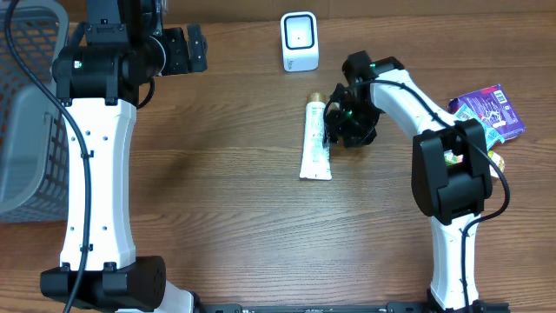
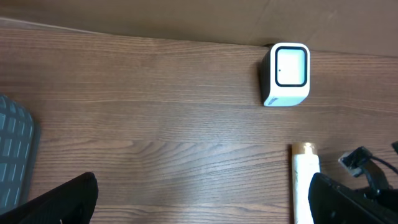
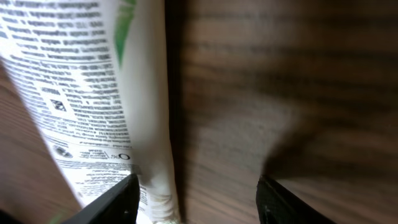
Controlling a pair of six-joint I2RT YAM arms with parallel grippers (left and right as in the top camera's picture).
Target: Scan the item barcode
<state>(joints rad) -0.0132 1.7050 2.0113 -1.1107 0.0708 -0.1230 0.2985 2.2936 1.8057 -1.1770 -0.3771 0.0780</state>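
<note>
The item is a white tube with a gold cap [image 1: 314, 139]. It lies flat on the wooden table, cap toward the back. Its printed side fills the left of the right wrist view [image 3: 93, 93]. My right gripper [image 1: 334, 122] hangs low at the tube's right side. Its jaws are apart, the left fingertip [image 3: 118, 199] is at the tube's edge, and bare wood shows between the fingers [image 3: 196, 199]. The white scanner box [image 1: 300, 41] stands at the back, also in the left wrist view [image 2: 286, 74]. My left gripper [image 1: 187, 48] hovers open at the back left [image 2: 202, 208], with nothing in it.
A grey mesh basket [image 1: 26, 113] stands at the table's left edge. Purple and yellow snack packets [image 1: 486, 111] lie at the right, beside the right arm. The tube's cap end [image 2: 305, 180] shows at the lower right of the left wrist view.
</note>
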